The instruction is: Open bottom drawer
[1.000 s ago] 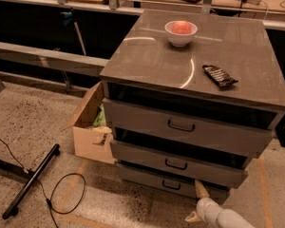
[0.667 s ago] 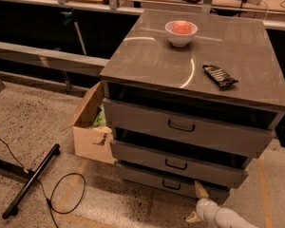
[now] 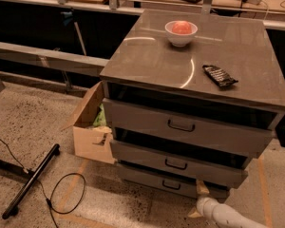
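The grey cabinet (image 3: 152,56) has three drawers. The bottom drawer (image 3: 142,177) is the slimmest front, just above the floor, with a small black loop handle (image 3: 171,185). It shows only a narrow dark gap above its front. My gripper (image 3: 198,201) comes in from the lower right on a white arm (image 3: 228,216). It sits low at the right end of the bottom drawer's front, right of the handle. Its tan fingers (image 3: 201,188) are spread apart and hold nothing.
The top drawer (image 3: 180,127) and middle drawer (image 3: 175,163) sit above. A white bowl (image 3: 181,32) with a red thing in it and a dark snack bar (image 3: 219,75) lie on the cabinet top. An open cardboard box (image 3: 90,137) stands at the cabinet's left. A black stand and cable (image 3: 33,182) lie on the floor.
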Robot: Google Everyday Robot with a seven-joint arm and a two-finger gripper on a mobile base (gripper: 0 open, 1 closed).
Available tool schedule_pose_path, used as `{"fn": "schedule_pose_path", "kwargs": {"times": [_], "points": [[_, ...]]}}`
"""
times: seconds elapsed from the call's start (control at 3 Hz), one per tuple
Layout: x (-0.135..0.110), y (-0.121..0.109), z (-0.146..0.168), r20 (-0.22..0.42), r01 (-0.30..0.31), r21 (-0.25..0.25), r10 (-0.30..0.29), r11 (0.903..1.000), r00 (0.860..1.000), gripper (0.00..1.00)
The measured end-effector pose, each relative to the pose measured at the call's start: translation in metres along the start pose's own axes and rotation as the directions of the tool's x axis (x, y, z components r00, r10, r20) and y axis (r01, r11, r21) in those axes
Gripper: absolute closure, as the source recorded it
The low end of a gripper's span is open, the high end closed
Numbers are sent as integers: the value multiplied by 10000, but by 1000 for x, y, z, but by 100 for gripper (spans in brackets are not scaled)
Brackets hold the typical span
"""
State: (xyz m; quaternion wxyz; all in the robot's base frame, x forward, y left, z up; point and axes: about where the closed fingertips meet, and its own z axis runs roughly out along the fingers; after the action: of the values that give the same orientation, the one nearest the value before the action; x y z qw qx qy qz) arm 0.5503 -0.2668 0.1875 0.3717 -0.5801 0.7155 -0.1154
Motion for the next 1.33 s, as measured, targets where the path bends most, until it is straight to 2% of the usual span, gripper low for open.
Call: {"fn": "schedule_pose_path", "kwargs": {"times": [0.33, 0.67, 1.33], "points": [[4, -5, 8, -172, 28, 73, -26, 10000, 9998, 5], [6, -11, 12, -312, -148, -35, 147, 9999, 9994, 20], [14, -10, 9, -734, -697, -363, 669, 9969, 9951, 31]]}}
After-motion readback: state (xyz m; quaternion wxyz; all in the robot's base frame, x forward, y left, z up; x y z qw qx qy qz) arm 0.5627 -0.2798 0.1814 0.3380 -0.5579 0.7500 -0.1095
